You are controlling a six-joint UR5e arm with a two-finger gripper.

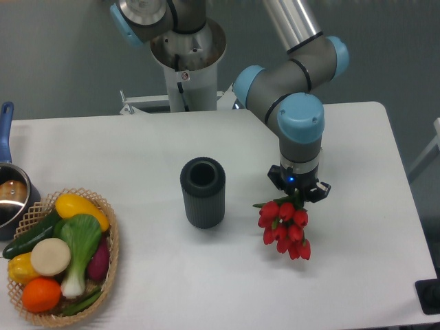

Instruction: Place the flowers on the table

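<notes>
The flowers (285, 228) are a small bunch of red tulip buds with short green stems. They hang right of the dark cylinder, over the white table (357, 158), with the buds pointing toward the front edge. My gripper (299, 194) points straight down over the stem end and is shut on the stems, which it mostly hides. I cannot tell whether the buds touch the tabletop.
A dark ribbed cylinder (203, 192) stands upright, open at the top, just left of the flowers. A wicker basket (110, 261) of vegetables and fruit sits at the front left. A pot with a blue handle (8, 192) is at the left edge.
</notes>
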